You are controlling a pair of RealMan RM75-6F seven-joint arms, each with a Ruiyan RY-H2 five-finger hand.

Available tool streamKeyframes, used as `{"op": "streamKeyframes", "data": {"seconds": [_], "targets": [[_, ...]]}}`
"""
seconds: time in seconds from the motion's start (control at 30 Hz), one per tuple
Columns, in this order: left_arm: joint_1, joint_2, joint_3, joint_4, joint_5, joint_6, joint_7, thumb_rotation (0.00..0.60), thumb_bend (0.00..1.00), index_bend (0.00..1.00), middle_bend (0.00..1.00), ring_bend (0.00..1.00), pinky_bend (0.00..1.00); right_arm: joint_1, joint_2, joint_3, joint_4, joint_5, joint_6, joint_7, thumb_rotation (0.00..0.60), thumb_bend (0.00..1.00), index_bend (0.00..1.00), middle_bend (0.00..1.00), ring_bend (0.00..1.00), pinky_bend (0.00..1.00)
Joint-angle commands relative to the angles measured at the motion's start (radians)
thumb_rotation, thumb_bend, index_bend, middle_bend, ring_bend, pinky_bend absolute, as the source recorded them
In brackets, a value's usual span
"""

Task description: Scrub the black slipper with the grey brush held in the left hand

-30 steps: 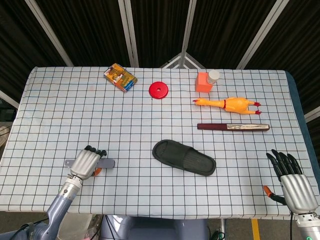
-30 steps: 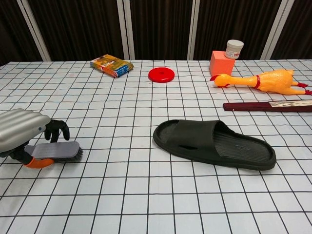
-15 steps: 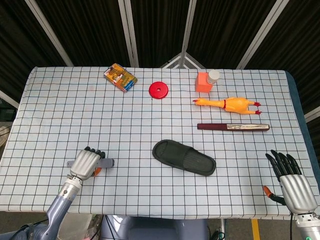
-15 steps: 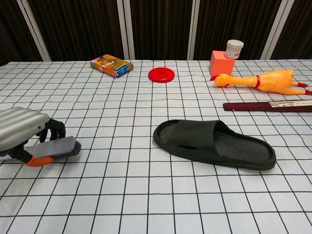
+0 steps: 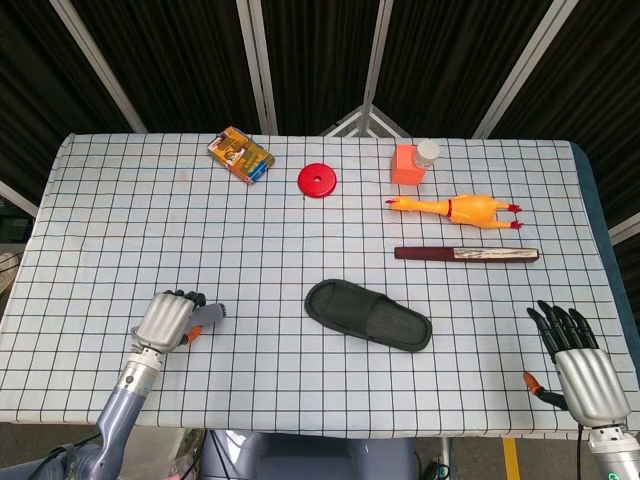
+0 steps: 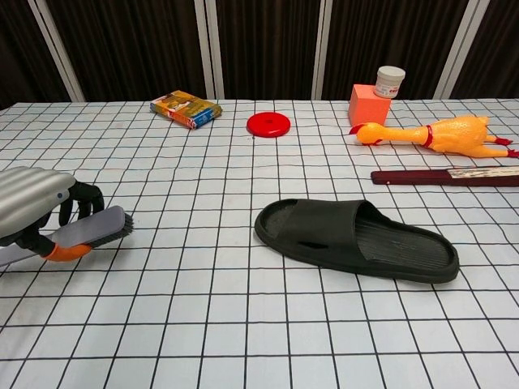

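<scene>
The black slipper (image 5: 367, 314) (image 6: 355, 237) lies sole down near the middle of the checked table, toe end to the left. Far to its left, my left hand (image 5: 168, 319) (image 6: 36, 204) grips the grey brush (image 6: 91, 230) (image 5: 203, 315), which is tilted with its bristled end raised off the cloth and pointing toward the slipper. A wide stretch of cloth separates brush and slipper. My right hand (image 5: 578, 362) hovers at the table's front right corner, fingers spread, holding nothing; the chest view does not show it.
Along the back stand a colourful packet (image 5: 241, 154), a red disc (image 5: 317, 180), and an orange block with a white jar (image 5: 411, 163). A rubber chicken (image 5: 455, 208) and a dark red stick (image 5: 466, 254) lie behind the slipper on the right.
My left hand has risen slightly with the brush, and the brush's free end has lifted from flat on the cloth to tilted upward. The right hand barely moved.
</scene>
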Motion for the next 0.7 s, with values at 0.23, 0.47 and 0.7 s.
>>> {"op": "streamKeyframes", "data": {"seconds": [0.23, 0.47, 0.7], "targets": [[-0.041, 0.027, -0.095, -0.052, -0.131, -0.096, -0.117, 0.600, 0.58, 0.70, 0.78, 0.67, 0.60, 0.017, -0.026, -0.006, 0.012, -0.047, -0.008, -0.014, 0.600, 0.31, 0.00, 0.00, 0.00, 0.01], [-0.115, 0.051, -0.159, -0.144, -0.285, -0.217, -0.080, 0.600, 0.59, 0.70, 0.79, 0.67, 0.60, 0.085, -0.153, 0.037, 0.047, 0.000, -0.109, -0.199, 0.600, 0.35, 0.00, 0.00, 0.00, 0.05], [-0.217, 0.076, -0.204, -0.276, -0.498, -0.294, 0.039, 0.600, 0.59, 0.70, 0.79, 0.67, 0.60, 0.168, -0.217, 0.011, 0.050, -0.015, -0.267, -0.368, 0.600, 0.35, 0.00, 0.00, 0.00, 0.06]]}}
